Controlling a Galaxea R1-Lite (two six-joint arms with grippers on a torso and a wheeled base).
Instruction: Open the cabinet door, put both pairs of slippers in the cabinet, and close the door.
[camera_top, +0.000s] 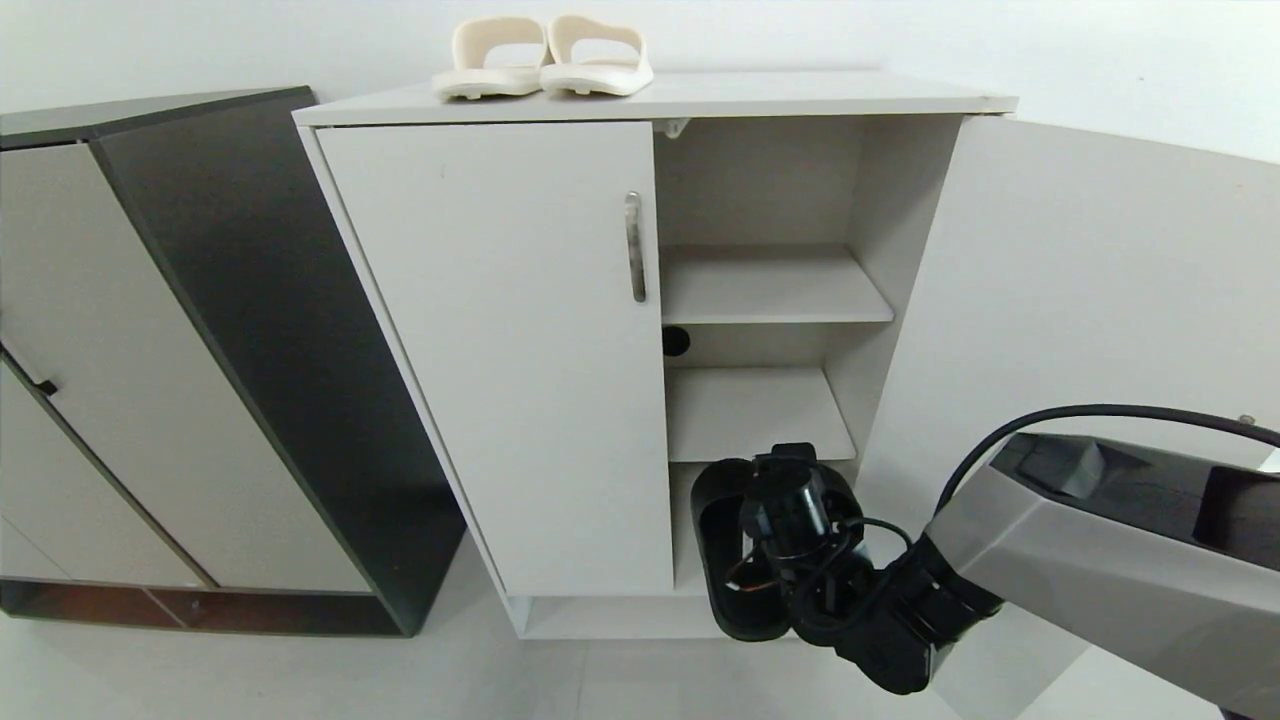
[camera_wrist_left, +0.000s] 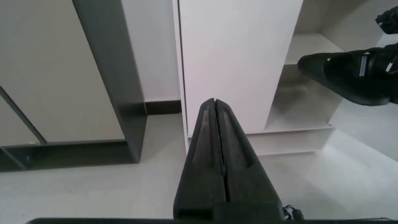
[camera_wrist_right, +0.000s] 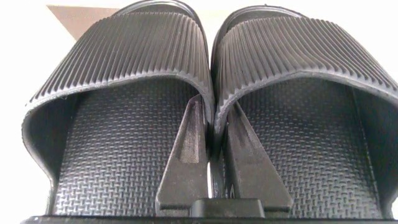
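Your right gripper (camera_wrist_right: 211, 112) is clamped on the touching inner edges of the black slippers (camera_top: 722, 560), so both carry as one pair, at the mouth of the cabinet's (camera_top: 700, 97) bottom compartment. The left gripper (camera_wrist_left: 214, 106) hangs low, jaws together. The cream slippers (camera_top: 545, 60) rest on top. Mind the closed left door (camera_top: 500, 350) beside and the shelf (camera_top: 755, 410) above.

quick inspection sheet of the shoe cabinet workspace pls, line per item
surface: pale floor; white cabinet, right door open, left door shut
job's things: cream slippers side by side on the cabinet top; black slippers held at the lowest compartment's mouth
clutter: nothing seen
grippers: right gripper shut on the black slippers, pinching their adjoining walls; left gripper shut, low over the floor before the left door
cables: black cable arching over the right arm
surroundings: dark cabinet on the robot's left, white wall behind
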